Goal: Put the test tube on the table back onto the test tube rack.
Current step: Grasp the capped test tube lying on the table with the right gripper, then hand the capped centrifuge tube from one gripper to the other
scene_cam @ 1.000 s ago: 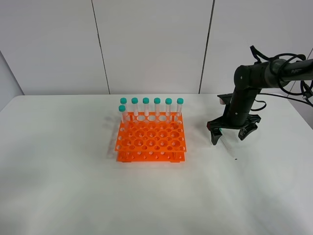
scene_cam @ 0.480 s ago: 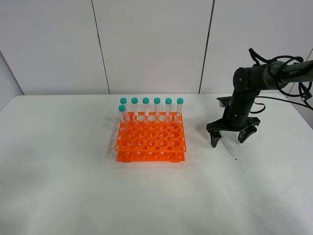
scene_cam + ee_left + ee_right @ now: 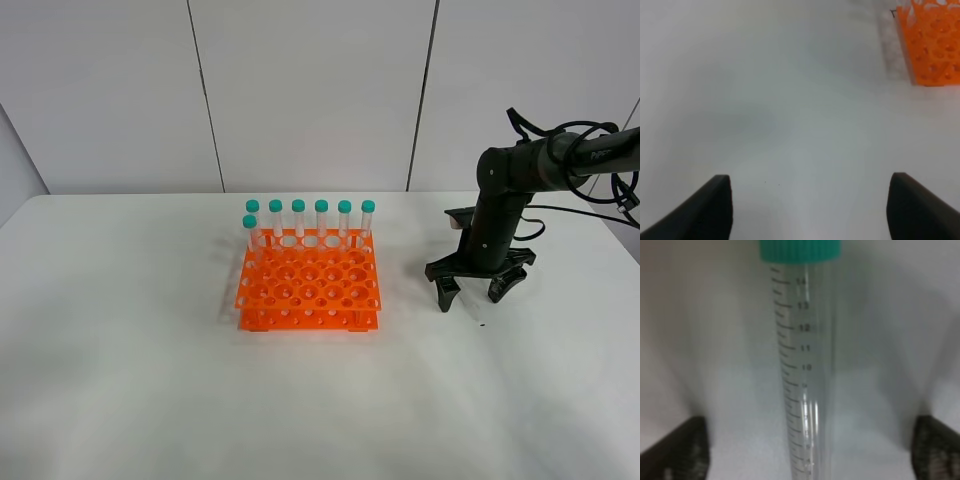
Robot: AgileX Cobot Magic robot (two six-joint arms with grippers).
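Right gripper (image 3: 471, 293) low over the table (image 3: 150, 380), spread and not clamped. The test tube (image 3: 800, 380) lies flat between its fingers (image 3: 677, 450). There is bare table on both sides of the tube, so neither pad touches it. The teal cap (image 3: 800, 250) lies out beyond the fingertips, and the body runs back in toward the palm.

Step in hand, as I read it: closing on the tube.
- The tube sits about midway between the fingers. It should stay centred so both pads meet it together. One pad arriving first would likely roll it aside.
- The pads need to be low enough to catch the tube at its widest line. Clear round plastic looks slippery, so a high pinch may squirt it out.
- Gripping the body below the cap would leave the pointed end free for a hole in the test tube rack (image 3: 308, 285), which stands well off to one side of the fingers.
- A slow close seems wise.

Pose: right arm (image 3: 500, 200) reaches in with the elbow bent and the forearm dropping nearly straight down, fingers pointing at the table.

Left gripper (image 3: 810, 210) is spread wide with nothing between the fingers. Only a corner of the rack shows far ahead of it.

Seven other tubes (image 3: 310, 218) stand in the rack.
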